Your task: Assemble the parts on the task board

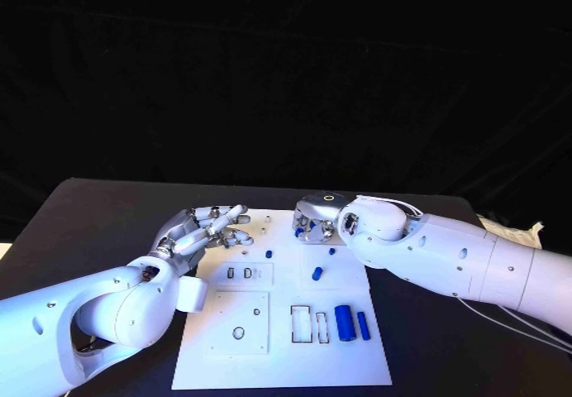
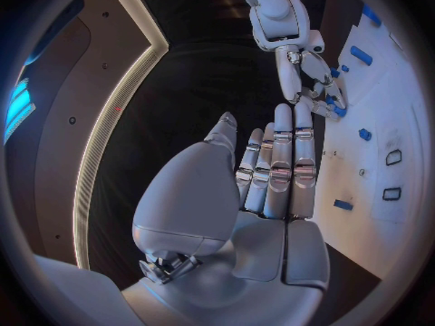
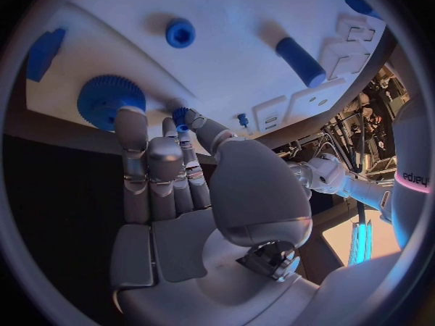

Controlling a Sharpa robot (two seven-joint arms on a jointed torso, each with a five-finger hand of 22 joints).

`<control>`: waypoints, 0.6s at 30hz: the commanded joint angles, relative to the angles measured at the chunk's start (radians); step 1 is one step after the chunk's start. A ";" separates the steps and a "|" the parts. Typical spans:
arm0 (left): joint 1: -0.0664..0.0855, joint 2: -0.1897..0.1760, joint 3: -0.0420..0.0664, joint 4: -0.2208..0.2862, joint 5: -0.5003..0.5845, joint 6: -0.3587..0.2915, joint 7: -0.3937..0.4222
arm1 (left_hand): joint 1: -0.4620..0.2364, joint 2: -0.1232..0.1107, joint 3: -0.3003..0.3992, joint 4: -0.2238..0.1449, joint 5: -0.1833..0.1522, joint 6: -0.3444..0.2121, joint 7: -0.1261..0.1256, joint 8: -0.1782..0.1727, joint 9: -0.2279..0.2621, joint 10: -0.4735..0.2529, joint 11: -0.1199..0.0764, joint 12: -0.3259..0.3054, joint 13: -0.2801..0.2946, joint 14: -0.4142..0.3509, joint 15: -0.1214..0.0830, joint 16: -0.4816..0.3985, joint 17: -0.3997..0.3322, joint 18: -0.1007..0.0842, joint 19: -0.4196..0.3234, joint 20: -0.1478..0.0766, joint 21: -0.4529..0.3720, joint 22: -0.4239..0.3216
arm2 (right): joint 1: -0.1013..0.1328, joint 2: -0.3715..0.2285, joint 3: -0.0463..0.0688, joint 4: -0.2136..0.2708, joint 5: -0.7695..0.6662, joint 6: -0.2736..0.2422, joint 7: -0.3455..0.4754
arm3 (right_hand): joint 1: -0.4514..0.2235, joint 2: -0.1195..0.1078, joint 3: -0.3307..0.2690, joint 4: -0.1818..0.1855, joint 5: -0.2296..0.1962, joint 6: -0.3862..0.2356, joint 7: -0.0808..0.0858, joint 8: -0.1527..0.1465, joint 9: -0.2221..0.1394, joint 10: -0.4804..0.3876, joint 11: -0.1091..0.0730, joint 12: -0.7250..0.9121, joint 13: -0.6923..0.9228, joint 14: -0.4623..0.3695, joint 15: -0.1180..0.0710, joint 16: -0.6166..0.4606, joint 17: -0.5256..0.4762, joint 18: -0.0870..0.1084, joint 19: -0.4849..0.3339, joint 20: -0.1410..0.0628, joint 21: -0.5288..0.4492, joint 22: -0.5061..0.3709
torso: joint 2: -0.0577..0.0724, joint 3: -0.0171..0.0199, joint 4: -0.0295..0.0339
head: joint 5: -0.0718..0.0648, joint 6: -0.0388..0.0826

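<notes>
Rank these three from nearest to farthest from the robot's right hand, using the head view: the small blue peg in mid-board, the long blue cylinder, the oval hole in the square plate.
1. Small blue peg, mid-board, just below the right hand.
2. Long blue cylinder, near the board's near right part.
3. Oval hole, near left part of the board, farthest.
</notes>
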 commanded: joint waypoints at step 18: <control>0.001 0.007 0.001 -0.003 0.002 0.032 0.005 | 0.003 0.010 0.002 -0.007 -0.003 0.004 0.000 -0.004 -0.001 0.008 0.001 -0.006 -0.001 -0.003 0.003 -0.006 0.004 0.010 0.000 -0.001 0.004 0.001 | 0.002 0.080 0.002 -0.050 0.024 -0.207 -0.037 | 0.015 -0.032 0.052 0.030 0.014 -0.006 0.010 -0.011 0.006 -0.011 0.006 0.001 0.001 0.019 0.001 0.039 0.031 -0.015 -0.020 0.008 0.049 0.041 | 0.007 -0.0021 0.0013 | 0.009 0.015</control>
